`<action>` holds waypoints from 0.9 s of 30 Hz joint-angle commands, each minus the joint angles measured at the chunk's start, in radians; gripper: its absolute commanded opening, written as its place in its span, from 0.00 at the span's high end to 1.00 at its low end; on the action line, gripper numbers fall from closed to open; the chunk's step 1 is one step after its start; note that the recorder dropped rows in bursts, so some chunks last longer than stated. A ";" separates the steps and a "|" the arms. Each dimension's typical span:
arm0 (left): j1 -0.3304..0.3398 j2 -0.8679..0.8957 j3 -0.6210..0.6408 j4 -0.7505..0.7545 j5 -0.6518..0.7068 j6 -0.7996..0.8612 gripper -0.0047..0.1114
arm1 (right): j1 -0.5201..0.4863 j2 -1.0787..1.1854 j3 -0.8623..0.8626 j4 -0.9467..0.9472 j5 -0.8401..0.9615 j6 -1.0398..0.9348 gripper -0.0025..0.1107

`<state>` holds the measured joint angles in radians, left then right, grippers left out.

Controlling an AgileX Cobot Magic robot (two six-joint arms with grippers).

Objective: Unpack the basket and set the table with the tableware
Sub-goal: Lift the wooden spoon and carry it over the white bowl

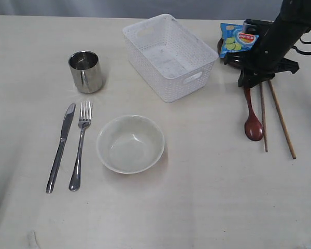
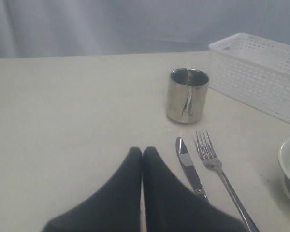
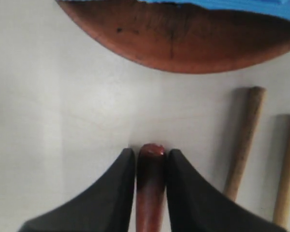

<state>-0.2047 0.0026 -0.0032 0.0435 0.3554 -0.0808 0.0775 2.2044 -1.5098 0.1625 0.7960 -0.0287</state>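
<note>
Nearest on the table (image 1: 207,197) lie the knife (image 1: 60,148), fork (image 1: 80,148) and bowl (image 1: 130,143). The left gripper (image 2: 142,152) is closed on nothing well above the table. Behind them stands the mug (image 1: 86,71). Farther, the right gripper (image 3: 151,154) pinches the handle of the spoon (image 1: 253,124) beside the chopsticks (image 1: 282,122), near the basket (image 1: 145,67) and plate (image 3: 183,43).

Soft even light, faint shadows, sheen on the mug (image 1: 86,71), wrist close-ups perhaps slightly blurred.

One table (image 1: 197,197) carries one white basket (image 1: 150,72), one steel mug (image 1: 86,71), one knife (image 1: 61,146), one fork (image 1: 81,145), one off-white bowl (image 1: 129,148), one red-brown wooden spoon (image 1: 253,127), two wooden chopsticks (image 1: 283,123), one brown plate (image 3: 174,43) and one blue chips packet (image 1: 237,39).
</note>
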 commanded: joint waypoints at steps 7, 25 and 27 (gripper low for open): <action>-0.005 -0.003 0.003 0.009 -0.011 -0.004 0.96 | -0.002 -0.030 0.000 0.014 0.033 -0.050 0.98; -0.005 -0.003 0.003 0.009 -0.011 -0.004 0.96 | 0.119 -0.410 0.000 0.491 0.192 -0.339 0.98; -0.005 -0.003 0.003 0.009 -0.011 -0.004 0.96 | 0.183 -0.437 0.000 0.494 0.183 -0.354 0.98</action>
<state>-0.2047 0.0026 -0.0032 0.0435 0.3554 -0.0808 0.1935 1.8097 -1.5098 0.6252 0.9705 -0.3420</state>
